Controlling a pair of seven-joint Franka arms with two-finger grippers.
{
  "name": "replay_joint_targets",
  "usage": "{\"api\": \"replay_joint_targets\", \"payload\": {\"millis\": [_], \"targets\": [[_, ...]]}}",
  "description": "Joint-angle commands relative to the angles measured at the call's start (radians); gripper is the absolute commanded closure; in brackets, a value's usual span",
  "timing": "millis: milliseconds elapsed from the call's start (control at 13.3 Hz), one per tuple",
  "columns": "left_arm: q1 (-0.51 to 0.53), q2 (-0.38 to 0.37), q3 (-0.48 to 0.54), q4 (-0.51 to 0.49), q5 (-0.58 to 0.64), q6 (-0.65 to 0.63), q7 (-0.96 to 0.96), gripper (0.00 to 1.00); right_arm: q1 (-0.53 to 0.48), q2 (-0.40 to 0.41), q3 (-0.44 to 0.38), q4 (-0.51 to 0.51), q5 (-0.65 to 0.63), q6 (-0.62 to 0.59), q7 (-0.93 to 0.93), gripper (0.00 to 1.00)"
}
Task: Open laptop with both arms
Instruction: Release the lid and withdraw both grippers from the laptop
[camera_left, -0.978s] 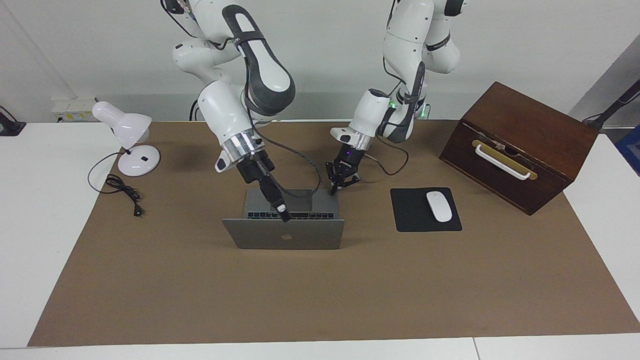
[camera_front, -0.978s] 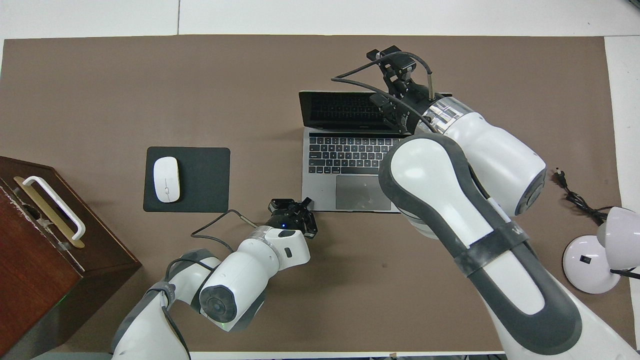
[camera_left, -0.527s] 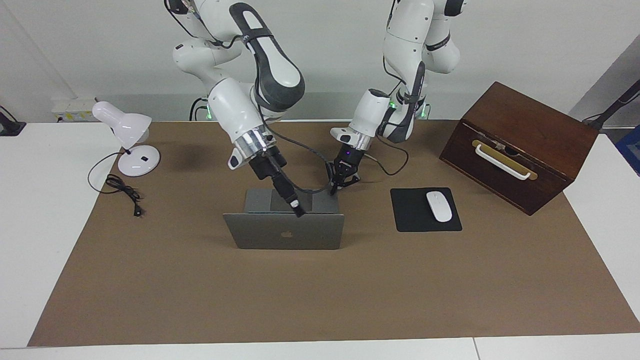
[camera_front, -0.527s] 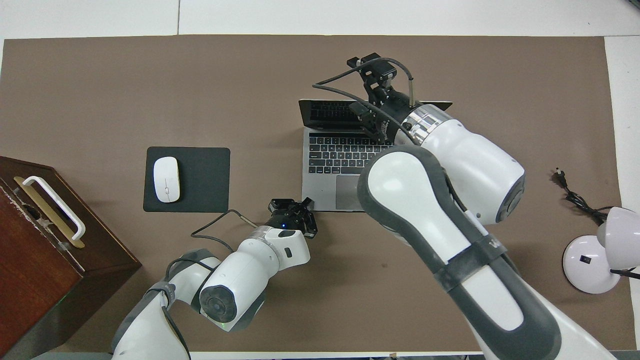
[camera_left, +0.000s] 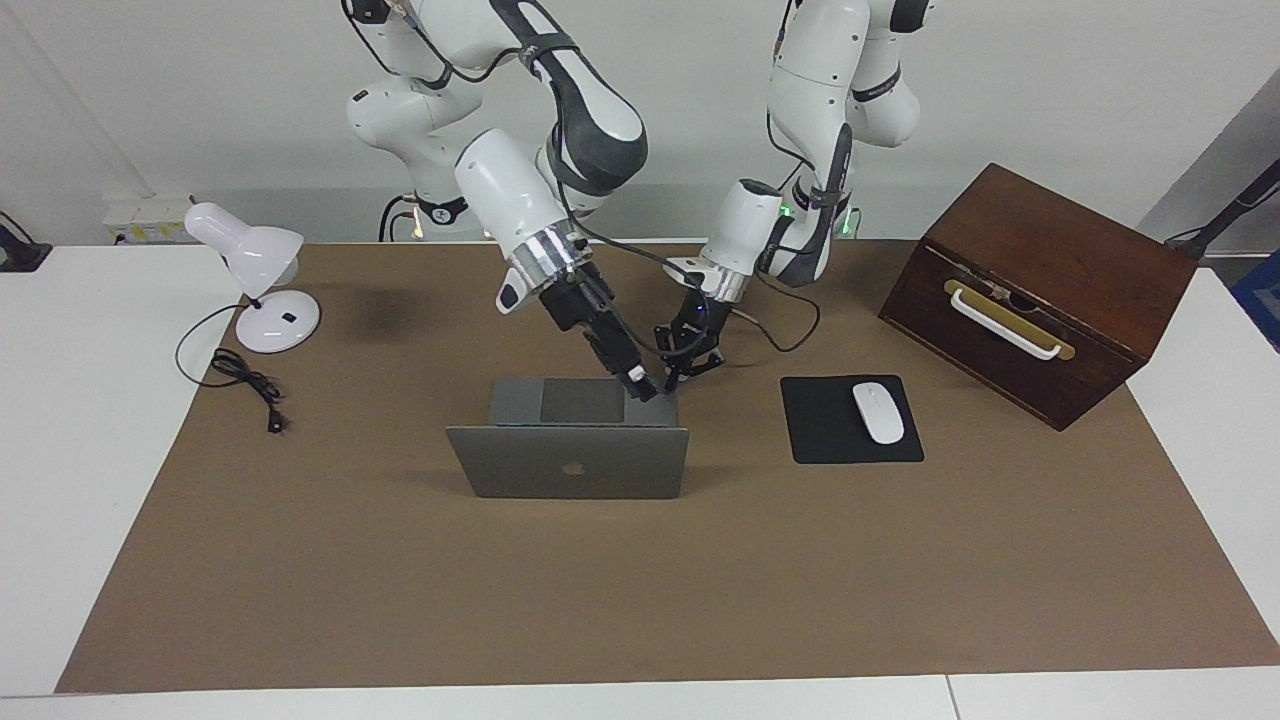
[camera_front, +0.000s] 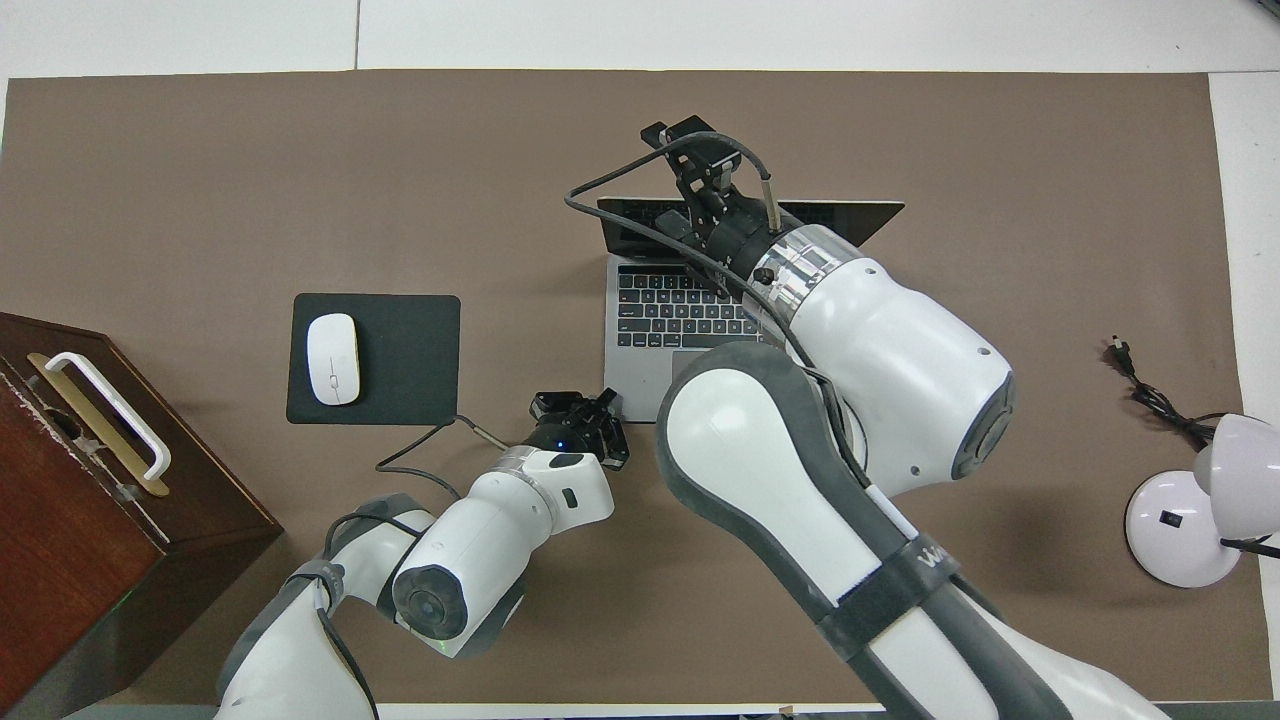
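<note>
— Where is the laptop (camera_left: 570, 465) (camera_front: 672, 308)?
— On the brown mat (camera_left: 400, 600), about midway along the surface (camera_left: 60, 420). It is open, with the lid standing close to upright and its apple logo turned away from the robots; the keyboard and trackpad face them

— And the right hand (camera_left: 643, 385) (camera_front: 700, 165)?
— Its arm slants down over the laptop, and the hand hangs above the base at the corner toward the left arm's end. Whether that hand is wide or narrow I cannot tell

— The left hand (camera_left: 688, 365) (camera_front: 578, 412)?
— Low, just beside the laptop's corner that is nearest the robots on the left arm's end. It is spread wide and grips nothing. I cannot tell whether a fingertip (camera_front: 610, 397) touches the edge

— What else is there?
— A black mouse pad (camera_left: 825, 440) with a white mouse (camera_left: 878, 412) on it, beside the laptop toward the left arm's end, and a dark wooden box (camera_left: 1040, 290) with a white handle past that. Toward the right arm's end stands a white desk lamp (camera_left: 255, 270), its black cord (camera_left: 245, 380) loose on the mat
</note>
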Motion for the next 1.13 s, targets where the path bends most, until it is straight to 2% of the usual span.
{"api": "replay_joint_targets", "payload": {"millis": [0, 301, 527, 677, 827, 903, 1053], "targets": [[0.026, -0.053, -0.001, -0.001, -0.012, -0.017, -0.006, 1.0, -0.065, -0.013, -0.001, 0.036, -0.167, -0.079, -0.034, 0.0], [0.072, -0.253, 0.001, 0.012, -0.012, -0.354, -0.008, 1.0, -0.194, -0.011, 0.004, 0.093, -0.502, -0.291, -0.072, 0.0], [0.112, -0.356, 0.002, 0.051, -0.01, -0.578, -0.003, 1.0, -0.265, -0.011, 0.001, 0.138, -0.538, -0.455, -0.199, 0.0], [0.157, -0.418, 0.002, 0.15, -0.007, -0.849, 0.023, 1.0, -0.353, -0.01, 0.001, 0.188, -0.539, -0.62, -0.365, 0.0], [0.22, -0.439, 0.002, 0.3, -0.007, -1.137, 0.104, 1.0, -0.418, -0.013, -0.002, 0.218, -0.542, -0.78, -0.465, 0.0], [0.257, -0.441, 0.001, 0.351, -0.007, -1.233, 0.112, 1.0, -0.44, -0.028, -0.007, 0.218, -0.579, -0.85, -0.484, 0.0], [0.293, -0.453, 0.002, 0.403, 0.0, -1.357, 0.112, 1.0, -0.472, -0.068, -0.009, 0.24, -0.742, -0.998, -0.498, 0.0]]}}
